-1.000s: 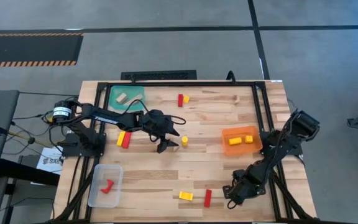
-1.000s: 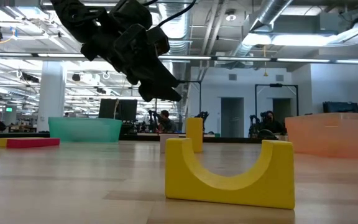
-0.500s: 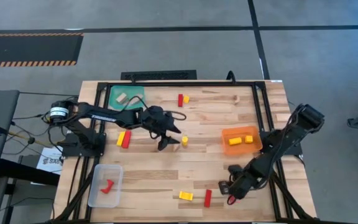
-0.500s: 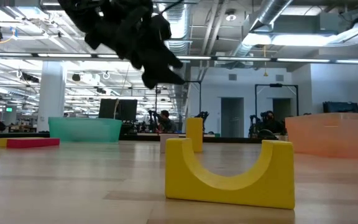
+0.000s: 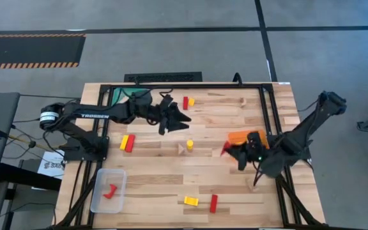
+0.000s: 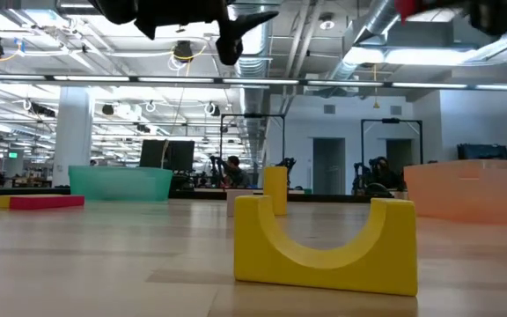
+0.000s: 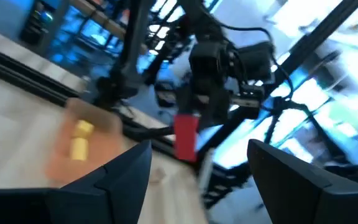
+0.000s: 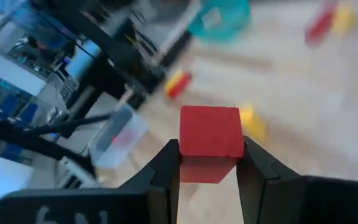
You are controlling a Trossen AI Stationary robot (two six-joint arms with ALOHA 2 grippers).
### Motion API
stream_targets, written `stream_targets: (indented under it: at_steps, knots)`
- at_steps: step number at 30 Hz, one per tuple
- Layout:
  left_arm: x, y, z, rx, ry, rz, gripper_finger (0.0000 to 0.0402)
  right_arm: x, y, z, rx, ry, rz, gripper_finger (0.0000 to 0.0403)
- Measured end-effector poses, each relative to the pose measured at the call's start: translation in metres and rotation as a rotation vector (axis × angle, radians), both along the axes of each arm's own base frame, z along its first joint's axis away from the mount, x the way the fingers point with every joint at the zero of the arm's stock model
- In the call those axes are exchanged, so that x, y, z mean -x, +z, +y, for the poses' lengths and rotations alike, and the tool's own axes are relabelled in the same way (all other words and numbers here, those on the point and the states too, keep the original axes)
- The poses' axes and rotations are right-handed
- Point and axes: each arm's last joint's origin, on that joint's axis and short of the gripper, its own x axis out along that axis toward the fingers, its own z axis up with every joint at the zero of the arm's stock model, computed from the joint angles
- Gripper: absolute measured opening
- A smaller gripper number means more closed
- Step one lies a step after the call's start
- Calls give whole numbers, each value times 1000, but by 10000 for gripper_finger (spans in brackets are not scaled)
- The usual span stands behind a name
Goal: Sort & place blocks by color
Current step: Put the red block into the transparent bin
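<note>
**Right arm holds a red block in the air above the tabletop**

The right gripper [image 8: 209, 163] has its jaws clenched on a red block [image 8: 210, 132]. The block has flat faces and sharp edges, and in the right wrist view two of its faces meet at an edge toward the camera. In the high view the block [image 5: 227, 149] is seen just left of the orange tray [image 5: 243, 137], lifted clear of the tabletop [image 5: 222, 185].

The left gripper [image 5: 179, 115] hangs over the far middle of the tabletop with its jaws released and nothing between them. It is near a red and yellow pair of blocks [image 5: 188, 102] at the far edge.

Other blocks lie around. A yellow and red pair [image 5: 128, 143] is on the left side. A small yellow cylinder [image 5: 190, 145] stands in the middle, with a pale wood block [image 5: 181, 149] just beside it. Near the front edge there are a yellow block [image 5: 191, 201] and a red brick [image 5: 213, 203]. In the low view the yellow block [image 6: 324, 244] shows as an arch with a half-round cut in its top.

The teal tray [image 5: 126, 98] at the far left seems to hold one pale piece, partly hidden by the arm. The clear tray [image 5: 98, 191] at the near left holds a curved red piece [image 5: 110, 191].
</note>
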Motion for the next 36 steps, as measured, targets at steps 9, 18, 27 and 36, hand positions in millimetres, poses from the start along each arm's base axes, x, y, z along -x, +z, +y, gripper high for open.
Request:
stream_targets:
  at_steps: [9,18,27,36]
  knots:
    - [-13,-8,-10,453,-134,104,253,-27,45,-40,442,101,-121,110]
    - [-32,-11,-5,759,-234,-303,253,-46,75,-86,642,146,-379,110]
    - [-41,-32,-1,924,-246,-356,253,-70,72,-108,686,176,-488,110]
    - [-40,-33,9,909,-225,-365,249,-94,52,-109,659,206,-454,110]
